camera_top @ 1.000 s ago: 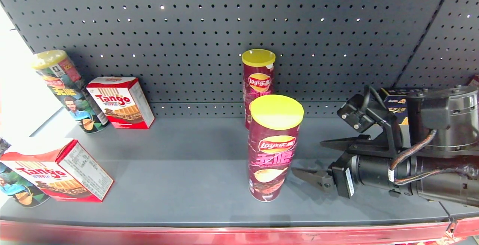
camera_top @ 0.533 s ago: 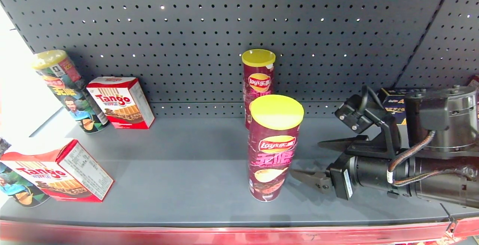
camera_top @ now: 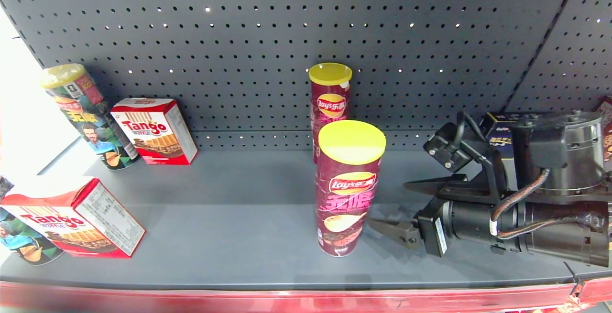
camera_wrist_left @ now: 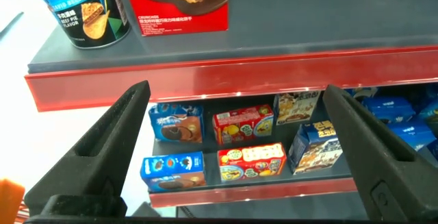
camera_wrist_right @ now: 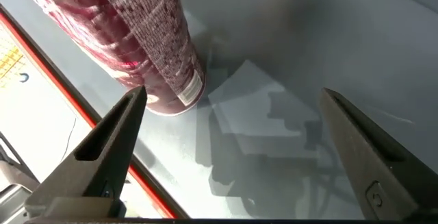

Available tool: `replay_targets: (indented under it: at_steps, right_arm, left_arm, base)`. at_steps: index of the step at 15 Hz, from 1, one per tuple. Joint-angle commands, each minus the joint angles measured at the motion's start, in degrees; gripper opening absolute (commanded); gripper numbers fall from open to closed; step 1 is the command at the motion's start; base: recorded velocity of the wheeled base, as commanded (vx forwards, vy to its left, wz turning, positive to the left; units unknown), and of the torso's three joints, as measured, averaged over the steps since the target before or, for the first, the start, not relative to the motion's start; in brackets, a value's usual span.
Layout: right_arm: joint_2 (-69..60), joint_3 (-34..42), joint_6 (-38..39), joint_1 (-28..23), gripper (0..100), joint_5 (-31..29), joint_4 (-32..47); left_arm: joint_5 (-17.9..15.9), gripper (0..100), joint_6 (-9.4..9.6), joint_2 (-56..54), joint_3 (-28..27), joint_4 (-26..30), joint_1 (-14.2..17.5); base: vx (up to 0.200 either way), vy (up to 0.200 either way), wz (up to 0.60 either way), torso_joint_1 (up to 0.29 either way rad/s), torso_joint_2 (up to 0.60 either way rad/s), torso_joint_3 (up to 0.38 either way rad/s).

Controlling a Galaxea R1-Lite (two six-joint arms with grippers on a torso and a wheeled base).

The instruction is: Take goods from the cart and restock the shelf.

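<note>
Since a second ago, our right hand (camera_top: 388,203) has crept slightly leftward, and the front chip can (camera_top: 349,188) has shifted a touch left too. Our left hand (camera_wrist_left: 236,94) faces the shelf's red front edge, spread wide and empty, seemingly parked out of the way. On the shelf (camera_top: 239,217), wafer boxes (camera_top: 153,131) and a green can (camera_top: 86,112) stand at left. Mid-shelf, the front chip can stands upright before a matching rear can (camera_top: 330,102), forming a row. Right of it, our right hand lies low, released, near finger beside the can's base, likely nudging it straight.
</note>
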Motion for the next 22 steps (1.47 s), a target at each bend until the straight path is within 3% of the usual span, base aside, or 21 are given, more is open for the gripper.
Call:
replay_targets:
  at_steps: [1, 21, 22]
  right_arm:
    - [-1.2, 0.57, -0.04, -0.29, 100, 0.0, 0.06]
    - [2.23, -2.16, -0.04, -1.08, 100, 0.0, -0.21]
    - [1.97, -2.25, -0.04, -1.61, 100, -2.03, -2.4]
  left_arm:
    - [0.01, 100, 0.0, 0.15, 0.03, -0.01, 0.01]
    - [0.01, 100, 0.0, 0.07, 0.03, -0.01, 0.01]
    - [0.01, 100, 0.0, 0.07, 0.03, -0.01, 0.01]
  base:
    - [0.0, 0.0, 0.0, 0.0, 0.0, 0.0]
    - [0.0, 0.0, 0.0, 0.0, 0.0, 0.0]
    - [0.0, 0.0, 0.0, 0.0, 0.0, 0.0]
